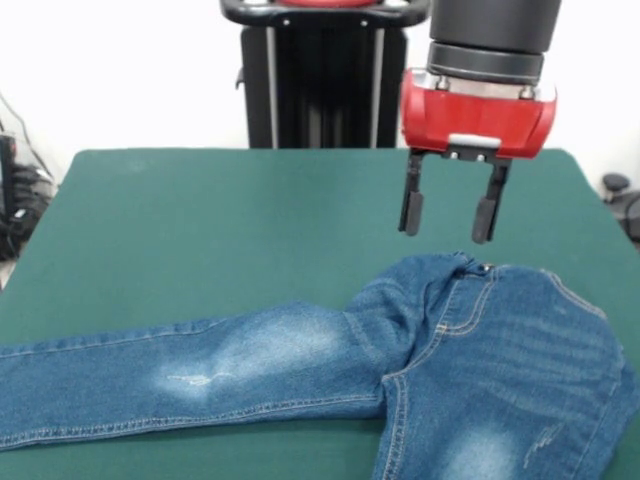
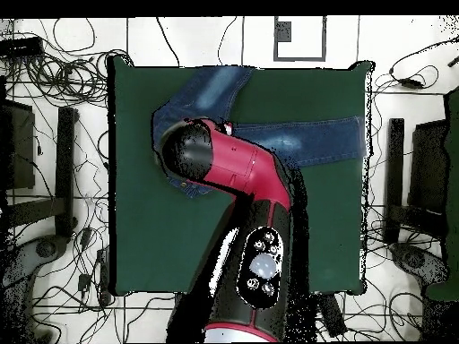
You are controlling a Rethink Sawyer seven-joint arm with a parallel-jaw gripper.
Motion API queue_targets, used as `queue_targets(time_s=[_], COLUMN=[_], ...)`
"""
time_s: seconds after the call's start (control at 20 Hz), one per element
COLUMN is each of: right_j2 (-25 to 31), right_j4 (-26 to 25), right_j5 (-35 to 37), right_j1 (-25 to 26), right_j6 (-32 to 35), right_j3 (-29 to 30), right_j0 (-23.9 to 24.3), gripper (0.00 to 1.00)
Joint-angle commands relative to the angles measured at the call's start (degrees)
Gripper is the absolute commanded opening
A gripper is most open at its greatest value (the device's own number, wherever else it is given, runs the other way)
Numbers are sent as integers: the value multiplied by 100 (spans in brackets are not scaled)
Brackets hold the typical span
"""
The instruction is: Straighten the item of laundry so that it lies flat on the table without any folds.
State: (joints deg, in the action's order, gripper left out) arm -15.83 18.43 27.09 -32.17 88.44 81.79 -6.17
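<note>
The item of laundry [image 1: 430,340], blue jeans with faded whitish patches, lies on the green table [image 1: 200,220]. One leg runs out to the left edge of the front view; the other bends toward the bottom edge. My gripper [image 1: 447,213] hangs open high above the jeans, with nothing between its fingers. In the overhead view the arm covers the gripper and the waist of the laundry [image 2: 296,139]; one leg stretches right across the table [image 2: 143,224] and the other angles up toward the far edge.
Cables and dark equipment [image 2: 54,161] lie on the floor around the table. The robot's black pedestal [image 1: 310,80] stands behind the table's back edge.
</note>
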Motion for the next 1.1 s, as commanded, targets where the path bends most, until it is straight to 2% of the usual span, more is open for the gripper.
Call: queue_targets(time_s=[0.05,0.4,0.6,1.1], right_j2=[346,387,644,555], right_j4=[226,139,149,129], right_j5=[205,49,-470,-361], right_j1=[633,847,1068,1199], right_j6=[1643,1496,1374,1322], right_j3=[321,268,297,126], right_j0=[-47,16,163,106], gripper=[100,100,100,100])
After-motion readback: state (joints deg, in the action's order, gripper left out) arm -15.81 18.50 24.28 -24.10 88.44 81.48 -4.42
